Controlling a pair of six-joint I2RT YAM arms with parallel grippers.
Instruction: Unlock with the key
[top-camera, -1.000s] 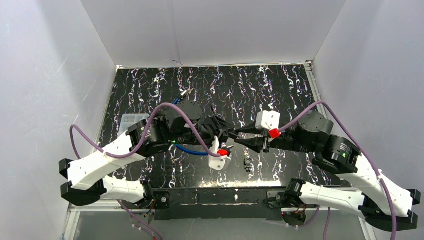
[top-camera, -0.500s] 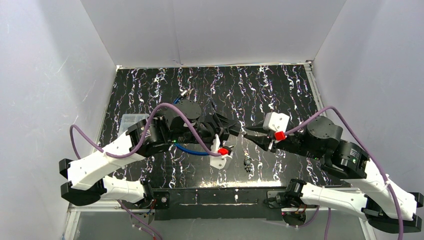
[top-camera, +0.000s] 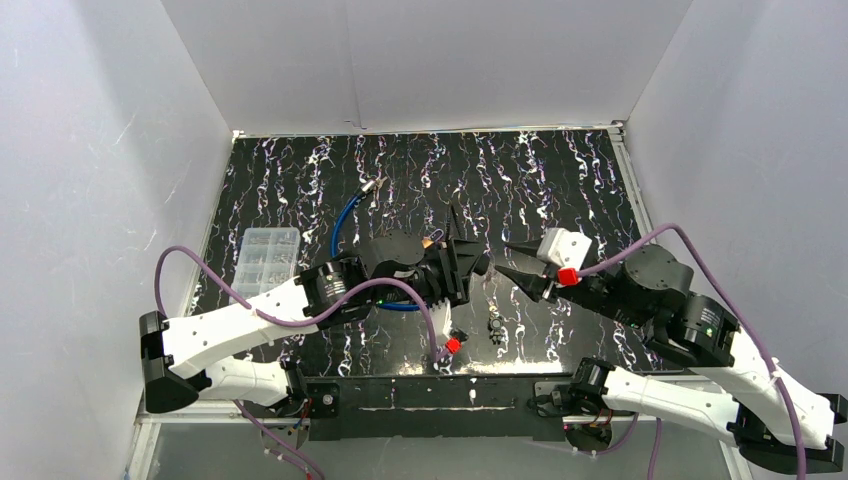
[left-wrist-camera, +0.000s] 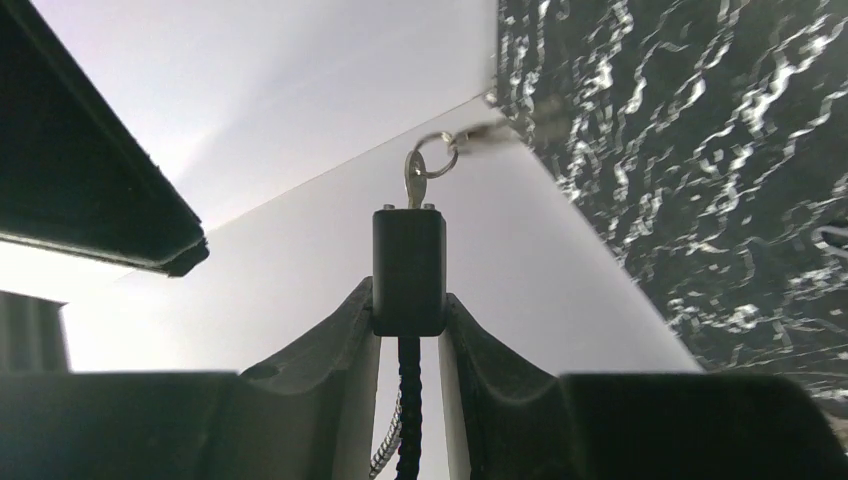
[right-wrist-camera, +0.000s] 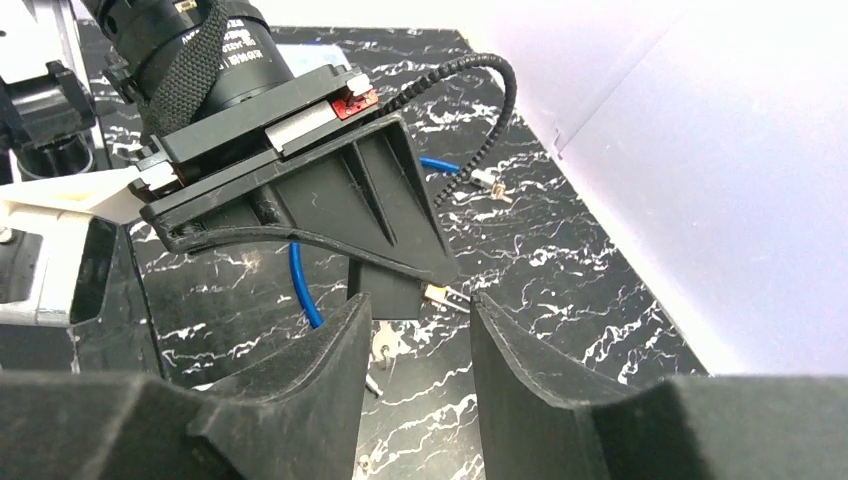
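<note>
My left gripper (left-wrist-camera: 409, 300) is shut on a black lock body (left-wrist-camera: 409, 270), which stands up between its fingers. A silver key (left-wrist-camera: 415, 180) sticks out of the lock's far end, with a key ring (left-wrist-camera: 441, 160) on it. A black cable runs down from the lock between the fingers. In the top view the left gripper (top-camera: 476, 266) points right, towards my right gripper (top-camera: 512, 262), with a small gap between them. The right gripper (right-wrist-camera: 415, 305) is open with nothing between its fingers. Just beyond its fingertips is the lock (right-wrist-camera: 385, 290), with the key (right-wrist-camera: 385, 344) hanging below it.
A blue cable (top-camera: 345, 215) loops across the black marbled table (top-camera: 560, 180), ending in a metal tip (top-camera: 372, 185). A clear compartment box (top-camera: 265, 255) lies at the left. A small dark item (top-camera: 494, 325) rests near the front. White walls enclose the table.
The right gripper drew back to the right, away from the lock, and its jaws opened wider. The left arm shifted right and turned its wrist, still holding the lock, uncovering the blue cable.
</note>
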